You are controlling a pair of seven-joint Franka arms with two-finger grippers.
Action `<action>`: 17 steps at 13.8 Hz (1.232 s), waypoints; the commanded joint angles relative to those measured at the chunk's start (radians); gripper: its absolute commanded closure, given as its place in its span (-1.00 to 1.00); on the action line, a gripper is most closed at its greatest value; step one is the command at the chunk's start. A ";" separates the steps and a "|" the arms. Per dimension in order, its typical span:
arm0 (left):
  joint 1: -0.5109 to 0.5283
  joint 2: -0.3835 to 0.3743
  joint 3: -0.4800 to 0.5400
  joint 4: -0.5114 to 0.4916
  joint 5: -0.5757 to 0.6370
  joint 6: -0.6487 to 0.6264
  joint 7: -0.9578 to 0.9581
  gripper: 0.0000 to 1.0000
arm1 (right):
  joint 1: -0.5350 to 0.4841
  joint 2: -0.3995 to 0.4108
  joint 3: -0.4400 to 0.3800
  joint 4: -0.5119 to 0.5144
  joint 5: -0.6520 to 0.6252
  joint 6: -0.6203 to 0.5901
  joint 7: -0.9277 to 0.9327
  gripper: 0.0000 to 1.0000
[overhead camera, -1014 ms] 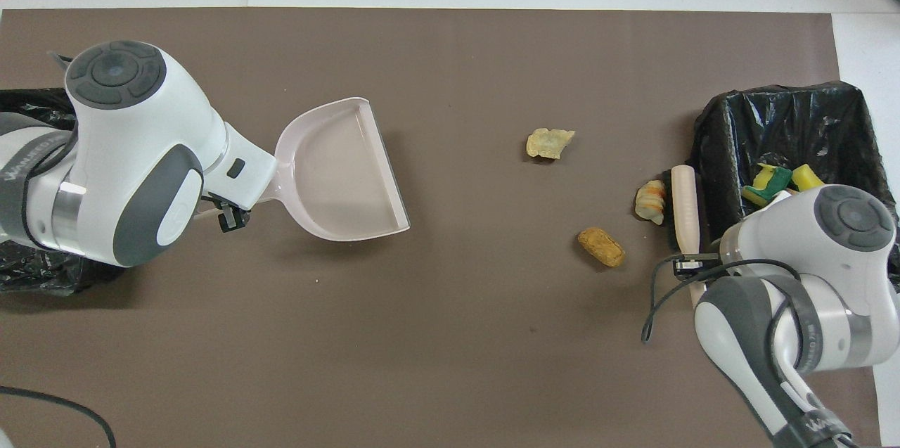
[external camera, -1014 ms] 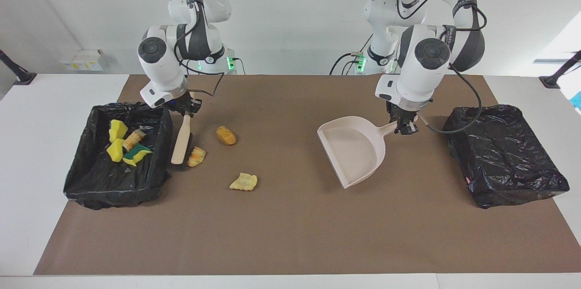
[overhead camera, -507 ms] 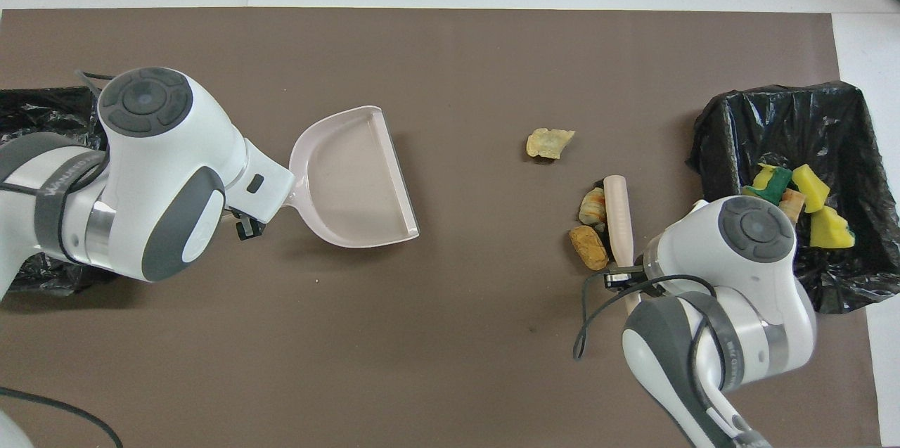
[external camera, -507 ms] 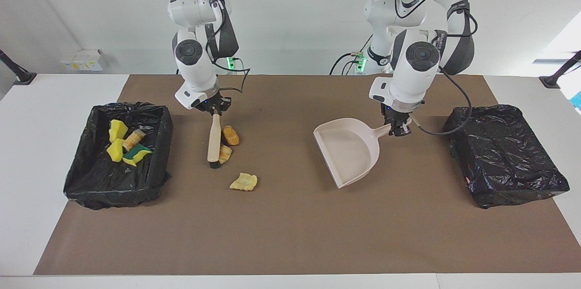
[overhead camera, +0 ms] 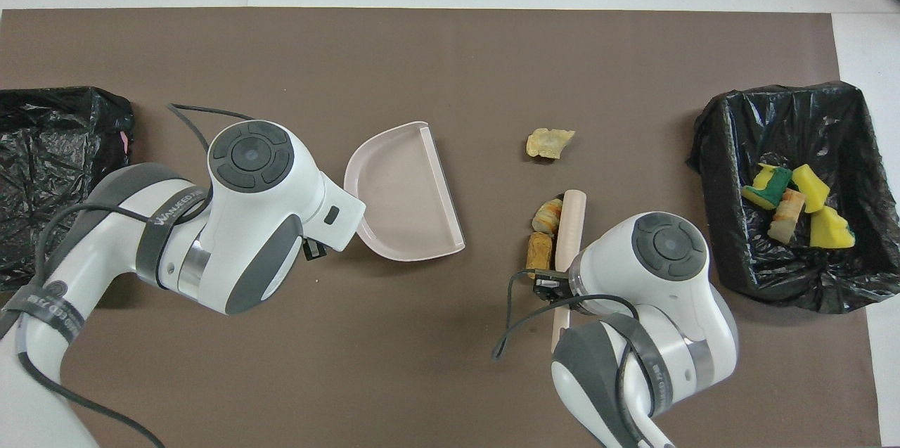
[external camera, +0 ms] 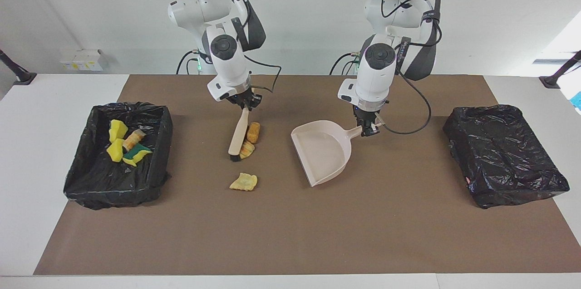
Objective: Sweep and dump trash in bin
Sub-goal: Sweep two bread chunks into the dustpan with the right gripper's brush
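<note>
Three bits of trash sit loose on the counter's brown mat (external camera: 290, 234), all placed here relative to the dustpan (external camera: 321, 152). Two pastry lumps (external camera: 251, 138) lie pressed against the brush (external camera: 238, 134), toward the right arm's end of the counter from the dustpan, with a clear gap between them and its open mouth. A third flaky piece (external camera: 243, 182) lies on its own, farther from the robots than those two and not touching the brush. The remaining pieces, yellow sponges and one pastry lump (external camera: 125, 143), are already in the black-lined bin (external camera: 91, 180), well apart from the dustpan at the right arm's end.

Right gripper (external camera: 243, 102) is clamped tight on the brush handle, bristles down on the mat. Left gripper (external camera: 368, 128) is closed on the dustpan's handle, the pan held just above the mat with its mouth facing the brush. A second black-lined bin (external camera: 504, 157) sits at the left arm's end, well apart from the dustpan.
</note>
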 commanded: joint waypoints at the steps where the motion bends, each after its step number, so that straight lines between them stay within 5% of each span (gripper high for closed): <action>1: -0.022 -0.060 0.013 -0.083 0.007 0.022 -0.010 1.00 | 0.028 0.047 0.002 0.067 0.061 -0.006 0.029 1.00; 7: -0.055 -0.049 0.010 -0.134 0.007 0.037 -0.030 1.00 | 0.117 0.136 0.002 0.139 0.130 0.010 0.081 1.00; 11: -0.055 -0.049 0.010 -0.136 0.007 0.040 -0.056 1.00 | 0.205 0.223 0.002 0.288 0.172 -0.002 0.081 1.00; 17: -0.047 -0.049 0.010 -0.136 0.005 0.048 -0.080 1.00 | 0.213 0.227 -0.008 0.397 0.212 -0.096 0.107 1.00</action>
